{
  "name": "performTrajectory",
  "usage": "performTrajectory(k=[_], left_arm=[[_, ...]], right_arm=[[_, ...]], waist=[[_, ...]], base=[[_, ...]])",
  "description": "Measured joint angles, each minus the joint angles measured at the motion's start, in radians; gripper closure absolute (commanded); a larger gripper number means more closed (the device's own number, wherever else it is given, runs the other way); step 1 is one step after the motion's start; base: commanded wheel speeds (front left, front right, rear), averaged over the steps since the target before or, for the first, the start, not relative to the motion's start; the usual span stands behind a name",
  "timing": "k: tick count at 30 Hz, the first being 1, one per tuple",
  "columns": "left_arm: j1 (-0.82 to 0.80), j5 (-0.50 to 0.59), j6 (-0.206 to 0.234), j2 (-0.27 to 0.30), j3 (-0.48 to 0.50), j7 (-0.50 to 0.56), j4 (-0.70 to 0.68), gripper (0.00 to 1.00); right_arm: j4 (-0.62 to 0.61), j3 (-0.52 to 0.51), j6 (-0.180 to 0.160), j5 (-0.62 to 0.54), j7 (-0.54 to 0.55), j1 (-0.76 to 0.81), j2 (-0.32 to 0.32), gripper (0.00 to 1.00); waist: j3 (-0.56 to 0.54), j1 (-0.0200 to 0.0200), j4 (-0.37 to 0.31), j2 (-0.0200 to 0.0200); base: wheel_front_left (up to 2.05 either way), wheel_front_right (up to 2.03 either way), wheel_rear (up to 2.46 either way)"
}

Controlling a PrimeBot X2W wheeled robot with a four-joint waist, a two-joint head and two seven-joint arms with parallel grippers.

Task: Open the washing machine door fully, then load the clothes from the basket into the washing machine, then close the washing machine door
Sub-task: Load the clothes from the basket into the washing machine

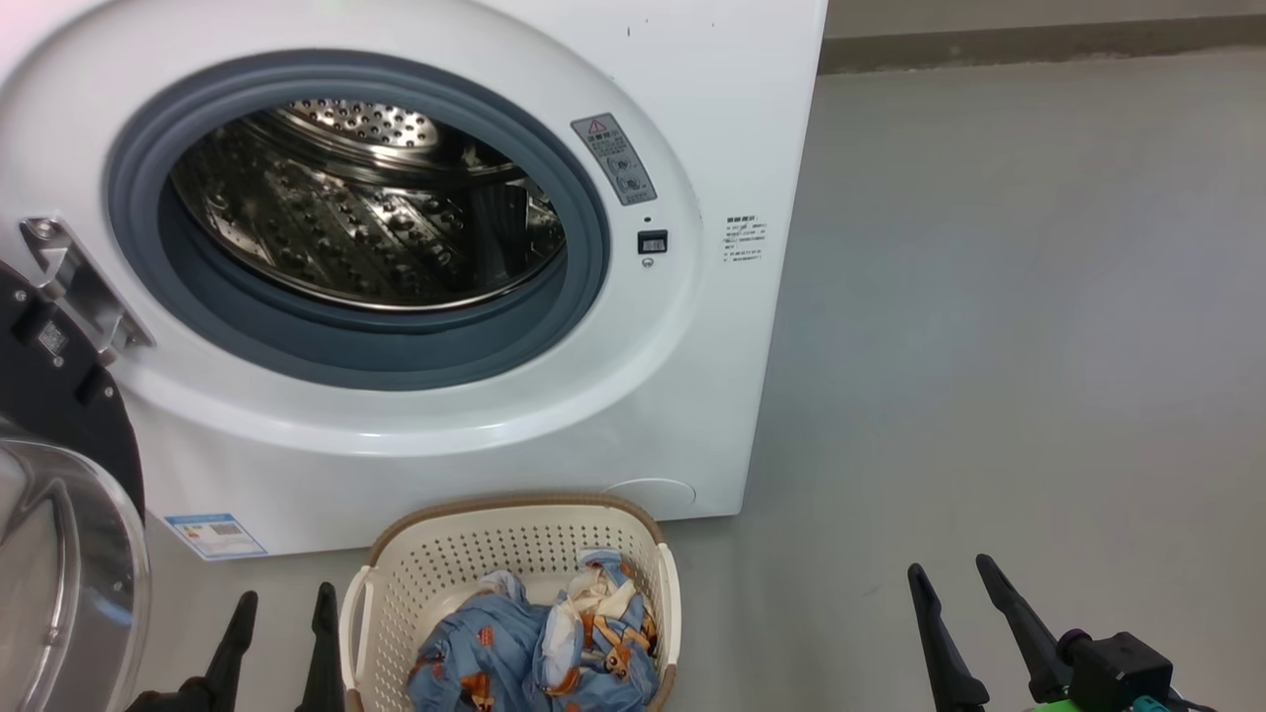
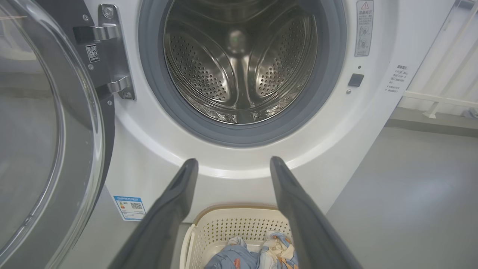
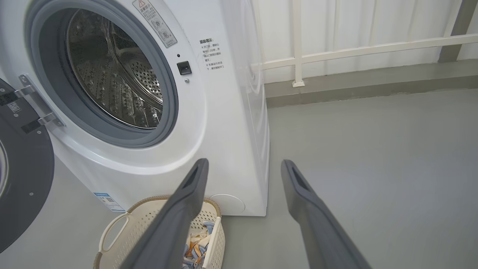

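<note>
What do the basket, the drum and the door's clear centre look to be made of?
The basket: matte cream plastic, judging by its moulded perforated walls; the brown rim looks woven-patterned. The drum: polished steel, mirror-bright and perforated. The door's clear centre: transparent and glossy, probably glass, though clear plastic cannot be ruled out.

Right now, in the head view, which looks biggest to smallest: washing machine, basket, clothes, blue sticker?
1. the washing machine
2. the basket
3. the clothes
4. the blue sticker
The basket and clothes are cut off at the bottom edge, yet the order holds.
</note>
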Motion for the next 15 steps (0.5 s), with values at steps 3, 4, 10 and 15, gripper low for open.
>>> performTrajectory(k=[3, 4, 10, 15], left_arm=[[0.0, -0.003, 0.0, 0.003, -0.007, 0.0, 0.003, 0.0], [0.0, -0.008, 0.0, 0.005, -0.01, 0.0, 0.006, 0.0], [-0.002, -0.019, 0.0, 0.007, -0.031, 0.0, 0.019, 0.0], [-0.014, -0.035, 0.0, 0.012, -0.062, 0.0, 0.049, 0.0]], right_arm=[[0.004, 0.002, 0.0, 0.0, 0.0, 0.0, 0.0, 0.0], [0.006, 0.002, 0.0, 0.0, 0.0, 0.0, 0.0, 0.0], [0.021, 0.002, 0.0, 0.0, 0.0, 0.0, 0.0, 0.0], [0.028, 0.002, 0.0, 0.003, 0.0, -0.006, 0.0, 0.0]], waist=[[0.014, 0.0, -0.001, 0.0], [0.019, 0.0, -0.002, 0.0], [0.042, 0.0, -0.006, 0.0], [0.067, 0.0, -0.009, 0.0]], base=[[0.0, 0.0, 0.0], [0.0, 0.0, 0.0], [0.0, 0.0, 0.0], [0.0, 0.0, 0.0]])
